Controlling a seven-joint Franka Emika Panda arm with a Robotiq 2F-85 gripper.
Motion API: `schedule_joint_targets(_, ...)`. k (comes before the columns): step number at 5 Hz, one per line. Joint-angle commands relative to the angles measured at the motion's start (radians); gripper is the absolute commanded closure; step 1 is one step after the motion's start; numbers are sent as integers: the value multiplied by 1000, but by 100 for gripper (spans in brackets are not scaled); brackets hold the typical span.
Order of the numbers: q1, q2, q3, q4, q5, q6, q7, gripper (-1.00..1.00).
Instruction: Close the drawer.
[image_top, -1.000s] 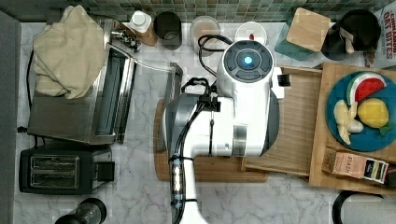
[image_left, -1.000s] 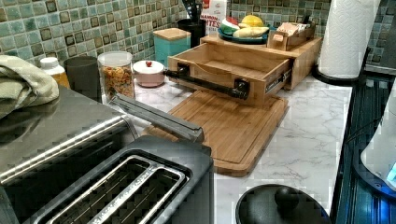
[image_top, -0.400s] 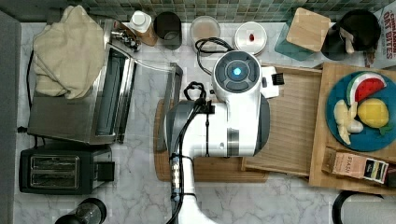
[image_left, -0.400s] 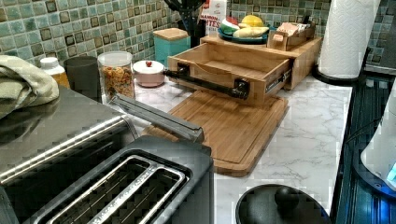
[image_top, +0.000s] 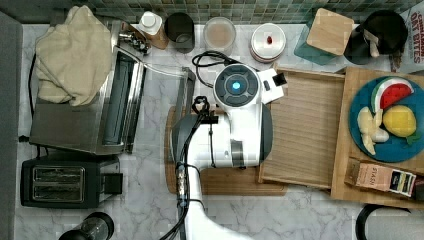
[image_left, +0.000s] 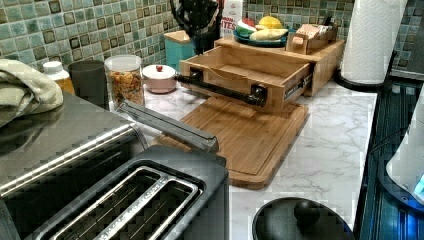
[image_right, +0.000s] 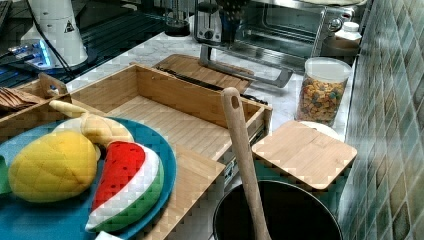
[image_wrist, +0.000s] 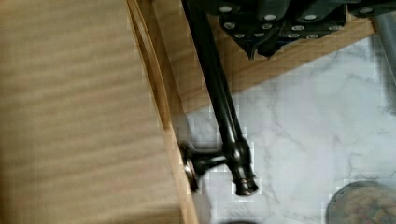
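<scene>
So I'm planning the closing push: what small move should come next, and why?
Probably lower the claw against the dark bar handle, then push toward the box: the drawer stands wide open over the cutting board.

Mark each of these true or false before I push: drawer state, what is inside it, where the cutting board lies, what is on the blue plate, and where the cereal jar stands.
1. The drawer is pulled out of the wooden box. True.
2. The drawer holds a banana. False: its flat bottom is bare.
3. The cutting board lies on the counter below the drawer's front panel. True.
4. The blue plate holds only a lemon. False: a yellow fruit, a watermelon slice and a banana lie on it.
5. The cereal jar stands inside the drawer. False: it stands on the counter by the tiled wall.
</scene>
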Motion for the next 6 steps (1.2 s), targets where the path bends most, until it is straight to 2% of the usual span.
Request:
schedule_joint_targets(1,-30,93,34,-9,50,83,-159,100)
schedule_joint_targets(2,-23,99,27,-36,-12,151,-105,100)
schedule_joint_targets(4,-20,165,12,12,-50,122,-65,100)
schedule_joint_targets(6,12,170,-29,3,-174,130,15,100)
